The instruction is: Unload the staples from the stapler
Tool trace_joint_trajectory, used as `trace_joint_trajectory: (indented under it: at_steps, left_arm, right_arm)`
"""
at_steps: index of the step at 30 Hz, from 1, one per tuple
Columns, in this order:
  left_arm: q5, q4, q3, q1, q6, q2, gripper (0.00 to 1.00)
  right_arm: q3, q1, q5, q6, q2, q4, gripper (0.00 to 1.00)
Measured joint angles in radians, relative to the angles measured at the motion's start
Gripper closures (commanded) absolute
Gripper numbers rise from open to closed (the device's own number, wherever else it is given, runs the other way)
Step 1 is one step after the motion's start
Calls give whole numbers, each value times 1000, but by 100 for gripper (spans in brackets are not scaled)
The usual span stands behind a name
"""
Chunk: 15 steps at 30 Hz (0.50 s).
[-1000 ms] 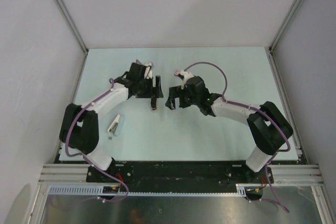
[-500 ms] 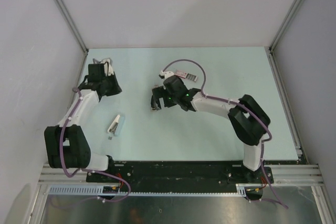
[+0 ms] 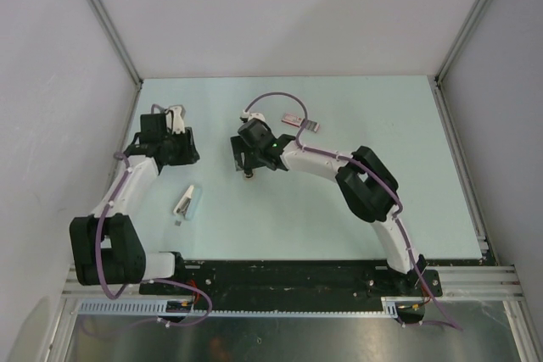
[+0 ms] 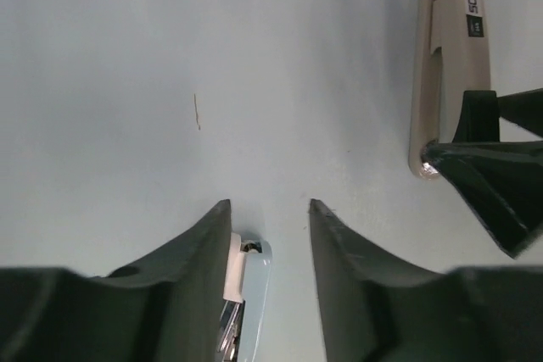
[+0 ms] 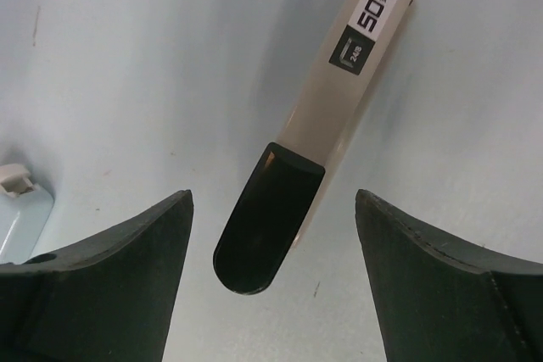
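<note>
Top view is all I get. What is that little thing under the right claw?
Observer: The right wrist view shows a beige stapler with a black end and "50" printed on it. It lies flat between the open fingers of the right claw, with a gap on each side.
Operator: And the pale thing to its left?
Observer: In the left wrist view it is pale blue with a white piece, and metal shows inside it.
</note>
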State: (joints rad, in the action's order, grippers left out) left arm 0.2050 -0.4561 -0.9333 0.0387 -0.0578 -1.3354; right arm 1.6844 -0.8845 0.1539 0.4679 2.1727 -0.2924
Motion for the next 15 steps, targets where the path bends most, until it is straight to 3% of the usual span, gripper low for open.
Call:
trace_joint_trajectory:
  at_steps: [6,15]
  left_arm:
    - [0,0,3,1,27,66,32]
    - [12,-4,10,1,58,76,36]
  right_arm:
    - [8,-3,7,32,31,-22,37]
    - [8,-3,-2,49,32,-12,65]
